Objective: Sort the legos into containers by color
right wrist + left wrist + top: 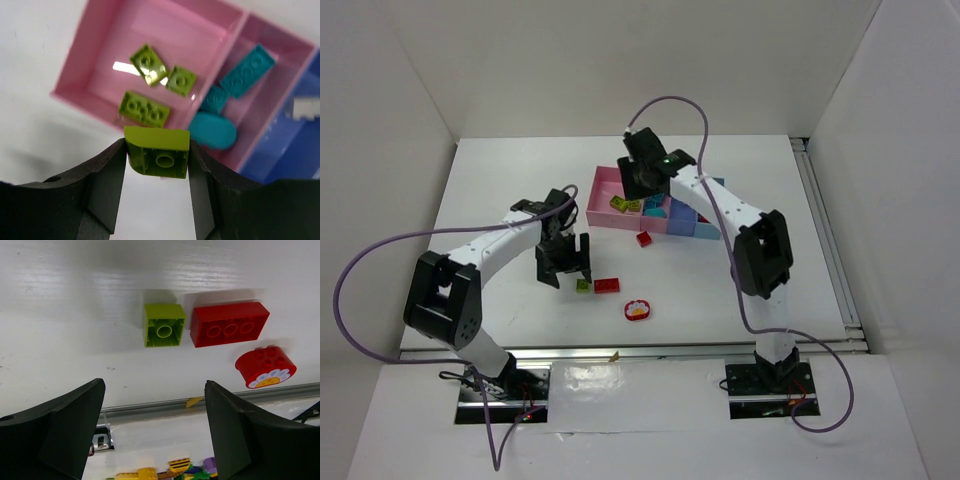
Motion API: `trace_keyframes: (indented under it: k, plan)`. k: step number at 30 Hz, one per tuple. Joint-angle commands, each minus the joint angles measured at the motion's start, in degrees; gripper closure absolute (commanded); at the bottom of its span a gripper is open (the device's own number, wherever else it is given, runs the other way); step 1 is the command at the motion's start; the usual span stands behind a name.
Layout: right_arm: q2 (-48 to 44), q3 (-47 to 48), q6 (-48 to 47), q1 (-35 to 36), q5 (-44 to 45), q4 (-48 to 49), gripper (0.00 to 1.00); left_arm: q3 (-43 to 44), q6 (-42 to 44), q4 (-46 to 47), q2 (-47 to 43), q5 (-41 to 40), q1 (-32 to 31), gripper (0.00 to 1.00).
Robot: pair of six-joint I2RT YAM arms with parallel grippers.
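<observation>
Legos part sorted. Held lime green brick (pixel 159 157) pinched between the closed-in fingers of right hand (pixel 156 150), long axis across the jaws, hanging directly over the near wall of the wide pink bin (pixel 100 50). Bin floor just beyond the hand; judged to need only a short carry forward before release.

Inside the wide pink bin: three lime green bricks (pixel 144 107). In the narrow pink bin (pixel 280 55) joined to its right side: long teal brick (pixel 247 70), small teal brick (pixel 216 99), rounded teal piece (pixel 212 131). In the blue bin (pixel 280 155) farther right: one white piece (pixel 306 107), cut off by the picture edge.

On the worktop (pixel 500 200), near side of the wide pink bin: one small red brick (pixel 643 238) just off its near right corner. Well apart toward the arms: square lime green brick (pixel 164 325) just beside long red brick (pixel 229 324), then round red piece (pixel 265 366) nearer the arms.

Left hand (pixel 154 385) spread wide, pinching nothing, above that group. Square lime green brick straight ahead of its fingertips, roughly centred between the jaws; clearly the nearer arm for it.

Seen in all: lime five, teal three, red four, white one.
</observation>
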Motion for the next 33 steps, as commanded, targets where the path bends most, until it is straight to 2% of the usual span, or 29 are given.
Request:
trace_keyframes:
  k: [1, 3, 4, 5, 7, 12, 19, 26, 30, 31, 33]
  plan:
    - [7.75, 9.9, -2.68, 0.0, 1.09, 1.75, 0.52, -1.05, -1.77, 3.69, -1.57, 1.96, 0.72, 0.08]
    - [10.85, 15.25, -2.68, -0.52, 1.09, 2.28, 0.43, -1.05, -2.3, 4.22, -0.87, 2.57, 0.72, 0.08]
    - [13.65, 17.02, -3.2, -0.52, 1.09, 1.68, 0.19, -1.05, -2.82, 4.22, -0.09, 1.88, 0.72, 0.08]
    - [14.63, 18.69, -3.21, -0.52, 1.09, 1.67, 0.1, -1.05, -2.83, 4.22, 0.53, 1.18, 0.72, 0.08]
    - [14.65, 20.91, -3.21, -0.52, 1.09, 0.97, 0.04, -1.05, -2.83, 4.22, 2.11, 0.56, 0.72, 0.13]
    - [7.18, 9.42, -2.68, -0.52, 3.27, 5.62, 0.04, -2.36, -2.83, 5.8, 3.35, -1.2, 0.72, 0.2]
    - [1.29, 1.59, -1.54, -0.52, 3.9, 5.62, 0.04, -4.21, -2.3, 8.17, 5.28, -1.2, 0.72, 0.25]
    - [-0.82, -1.23, -1.01, -0.52, 5.04, 6.24, 0.04, -4.74, -1.77, 9.32, 6.95, -3.75, 0.72, 0.27]
    - [-1.44, -1.24, -1.01, -0.52, 5.65, 6.24, 0.04, -4.22, -1.77, 9.32, 6.95, -5.25, 0.72, 0.36]
    - [-1.44, -1.24, -1.01, -0.52, 5.66, 6.24, 0.04, -4.21, -1.25, 9.32, 6.95, -5.25, 0.72, 0.43]
    - [-2.05, -1.24, -1.01, -0.52, 5.66, 6.24, 0.04, -2.82, -1.24, 8.62, 6.95, -5.86, 0.72, 0.46]
